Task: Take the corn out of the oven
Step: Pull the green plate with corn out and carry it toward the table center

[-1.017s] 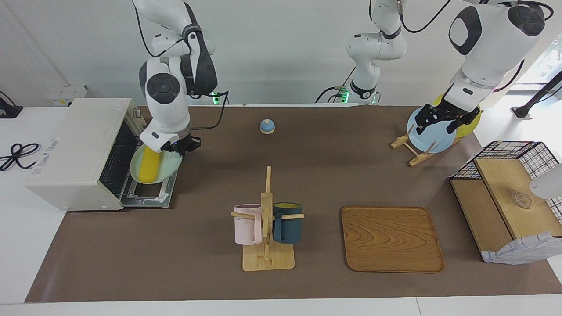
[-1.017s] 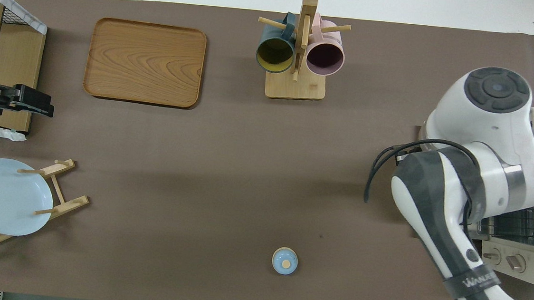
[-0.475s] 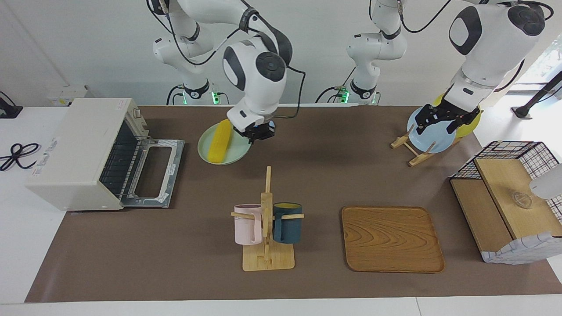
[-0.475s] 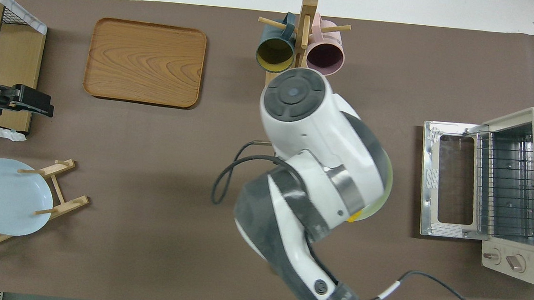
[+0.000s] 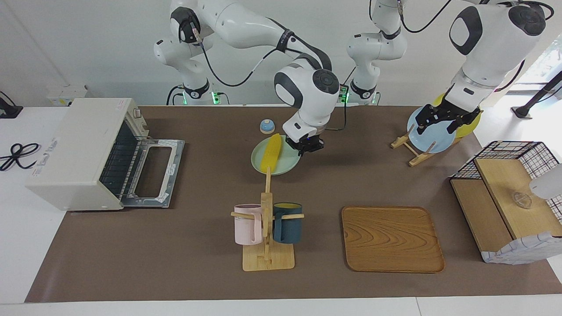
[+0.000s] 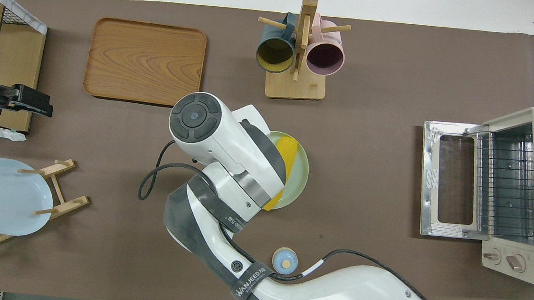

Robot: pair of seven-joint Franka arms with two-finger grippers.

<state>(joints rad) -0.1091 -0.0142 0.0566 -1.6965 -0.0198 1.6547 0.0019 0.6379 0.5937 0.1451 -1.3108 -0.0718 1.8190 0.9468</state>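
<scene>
A bright yellow, bumpy corn (image 5: 271, 152) lies on a pale green plate (image 5: 287, 163) mid-surface, the right end effector (image 5: 308, 145) pinching the plate's rim. The mug rack (image 5: 266, 219) stands farther from the robots. The oven (image 5: 81, 153) sits open. The left end effector (image 5: 443, 119) waits near the plate stand (image 5: 412, 151), its fingers unreadable.

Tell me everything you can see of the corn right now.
The bright yellow tapered corn cob, bumpy and husk-free, lies flat on a pale green round plate, its length spanning the plate. The plate hangs mid-table near the wooden mug rack, its rim held by the right gripper. Nothing else touches the cob; it is out of the off-white toaster oven.
</scene>
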